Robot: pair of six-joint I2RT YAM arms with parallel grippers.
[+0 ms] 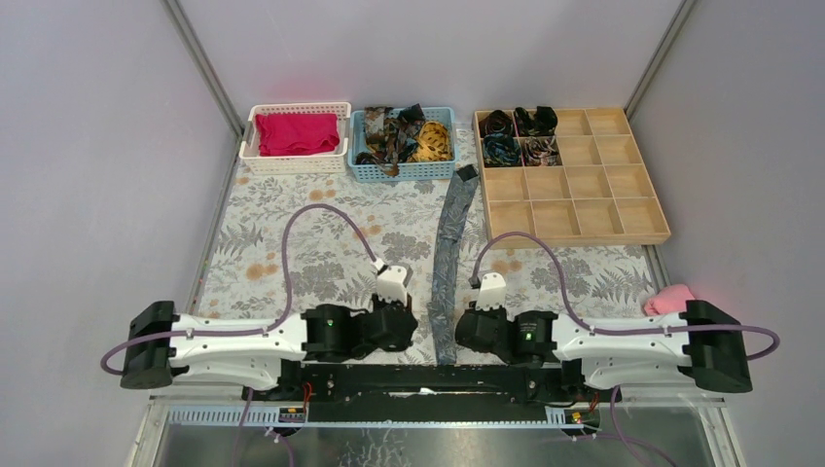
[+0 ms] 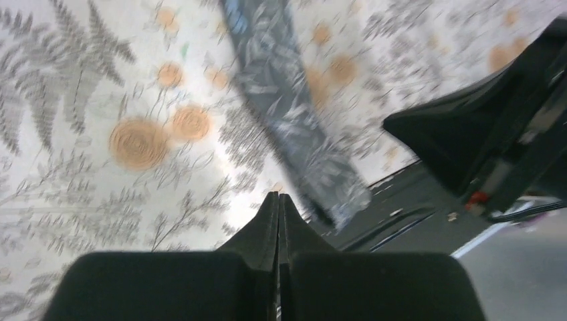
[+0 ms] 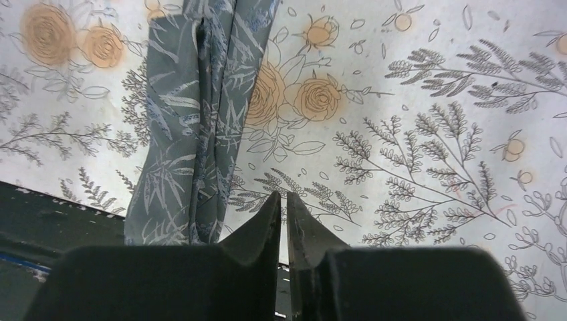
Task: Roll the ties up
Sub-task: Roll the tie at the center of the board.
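Observation:
One long grey leaf-patterned tie (image 1: 449, 263) lies flat down the middle of the table, its near end reaching the black base rail between the two arms. More ties (image 1: 401, 133) are heaped in the blue basket (image 1: 404, 173), and several coiled ones (image 1: 520, 136) fill the wooden tray's back-left cells. My left gripper (image 1: 401, 327) sits just left of the tie's near end, its fingers pressed together and empty (image 2: 279, 197); the tie (image 2: 294, 127) passes to its right. My right gripper (image 1: 465, 327) sits just right of the tie (image 3: 194, 134), a narrow gap between its fingers (image 3: 281, 195), nothing in it.
The wooden compartment tray (image 1: 593, 199) stands at the back right. A white basket (image 1: 295, 162) with a magenta cloth is at the back left. A pink cloth (image 1: 667, 298) lies by the right arm. A floral cloth covers the table (image 1: 292, 253).

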